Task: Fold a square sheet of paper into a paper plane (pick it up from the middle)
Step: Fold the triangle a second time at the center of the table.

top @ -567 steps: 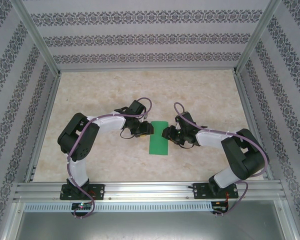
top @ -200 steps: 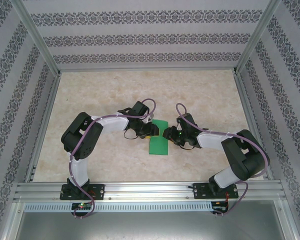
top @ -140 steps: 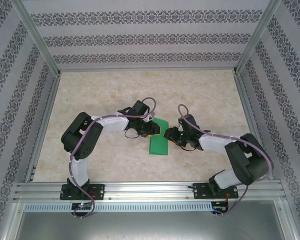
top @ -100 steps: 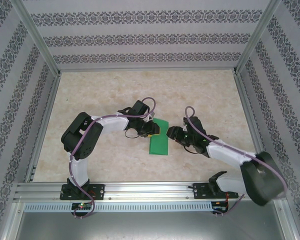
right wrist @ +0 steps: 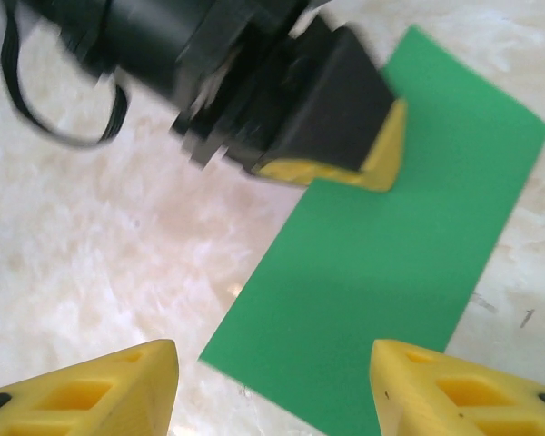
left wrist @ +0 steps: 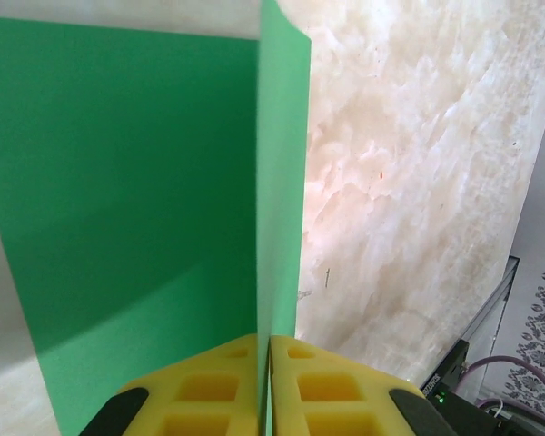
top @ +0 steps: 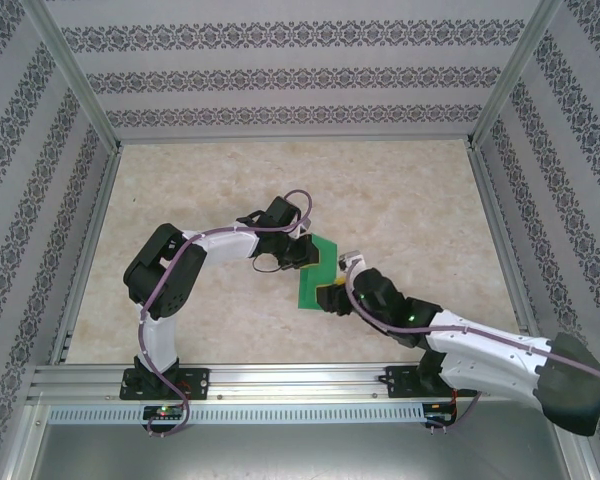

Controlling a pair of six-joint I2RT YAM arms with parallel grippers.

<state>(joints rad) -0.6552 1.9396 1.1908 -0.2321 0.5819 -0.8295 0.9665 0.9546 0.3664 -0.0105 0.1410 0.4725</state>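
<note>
Left jaws pinch the paper [left wrist: 127, 182] at 11 o'clock; right jaws spread, empty, at 5 o'clock; a one-sided pull could skew the fold.

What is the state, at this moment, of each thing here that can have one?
Sheet of paper: folded to a rectangle, one layer lifted upright, rest flat on the table.
Left gripper: shut on the lifted layer.
Right gripper: open over the paper's near end, holding nothing.
</note>
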